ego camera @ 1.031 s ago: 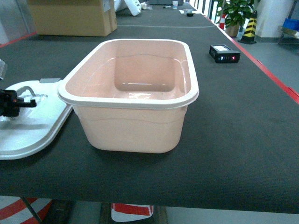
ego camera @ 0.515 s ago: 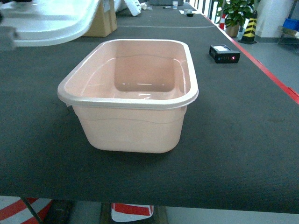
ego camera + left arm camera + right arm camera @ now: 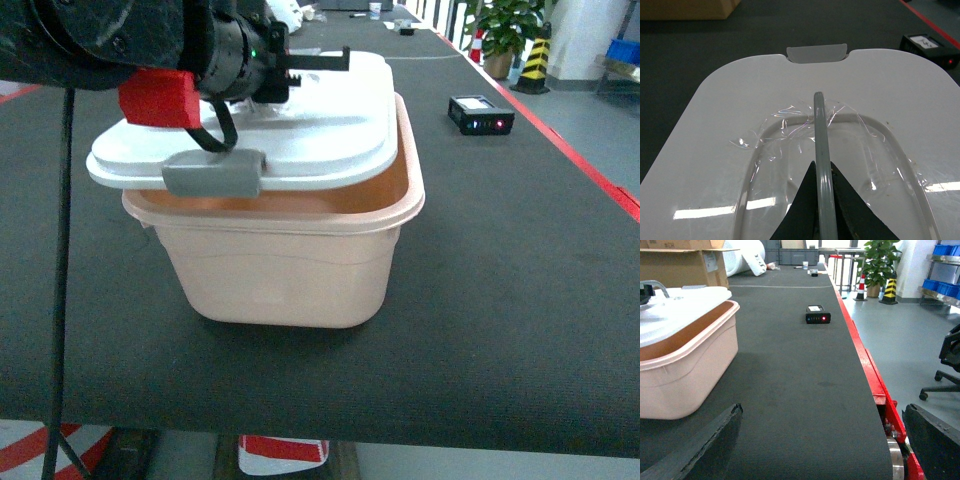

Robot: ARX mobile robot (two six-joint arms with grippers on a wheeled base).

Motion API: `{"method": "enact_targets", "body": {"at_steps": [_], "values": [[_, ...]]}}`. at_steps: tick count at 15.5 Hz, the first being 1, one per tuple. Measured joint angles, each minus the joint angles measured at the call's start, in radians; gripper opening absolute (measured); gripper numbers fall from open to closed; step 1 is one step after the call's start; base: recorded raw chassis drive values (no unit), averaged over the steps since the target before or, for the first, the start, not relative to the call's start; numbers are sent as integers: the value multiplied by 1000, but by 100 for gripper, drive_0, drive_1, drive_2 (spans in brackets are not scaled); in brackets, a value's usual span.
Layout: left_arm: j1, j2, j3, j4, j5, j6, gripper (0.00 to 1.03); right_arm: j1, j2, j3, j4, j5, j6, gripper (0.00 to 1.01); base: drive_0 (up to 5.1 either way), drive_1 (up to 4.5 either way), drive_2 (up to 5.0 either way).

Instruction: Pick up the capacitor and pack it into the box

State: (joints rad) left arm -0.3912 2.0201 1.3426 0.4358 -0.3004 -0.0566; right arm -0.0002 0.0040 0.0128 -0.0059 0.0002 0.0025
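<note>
Packing looks near its end: the pale pink rounded plastic box [image 3: 290, 265] stands mid-bench on the dark bench [image 3: 520, 300], and the white lid with grey latch [image 3: 300, 135] hangs just over its rim, shifted left and tilted, not yet seated. No capacitor shows; the box's inside is hidden. The left gripper [image 3: 822, 192] is clamped on the lid's grey handle [image 3: 820, 130]. The right gripper's [image 3: 815, 450] dark fingers stand apart, empty. A small black device [image 3: 480, 113] lies far right.
</note>
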Motion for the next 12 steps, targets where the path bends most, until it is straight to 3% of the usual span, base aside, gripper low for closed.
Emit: {"method": "enact_targets", "body": {"at_steps": [3,12], "values": [[-33,43,15,5,-14,-15,2,0,0,0,0,0,0,98,0,0,0],[-53,55,32,-16,-14,-23,2,0,0,0,0,0,0,98,0,0,0]]}}
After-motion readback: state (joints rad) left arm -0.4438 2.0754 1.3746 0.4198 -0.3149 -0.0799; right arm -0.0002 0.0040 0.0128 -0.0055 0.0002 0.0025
